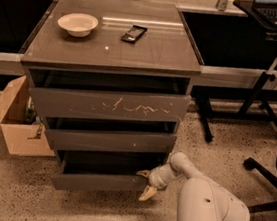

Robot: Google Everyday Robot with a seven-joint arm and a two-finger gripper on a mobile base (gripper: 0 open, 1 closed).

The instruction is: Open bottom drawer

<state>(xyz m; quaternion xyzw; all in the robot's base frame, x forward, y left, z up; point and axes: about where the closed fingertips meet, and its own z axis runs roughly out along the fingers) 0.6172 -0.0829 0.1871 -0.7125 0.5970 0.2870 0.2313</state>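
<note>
The gripper (pixel 145 184), fingers spread wide and clamping nothing visible, sits at the right end of the bottom drawer (pixel 99 181), lowest in the cabinet (pixel 150 53) and standing slightly out, apparently to catch the handleless front's edge for an outward pull.

The bottom drawer (pixel 99 181), a plain dark grey-brown handleless front lowest in the cabinet (pixel 111 43), stands partly pulled out, the gripper (pixel 144 185) at its right end.
</note>
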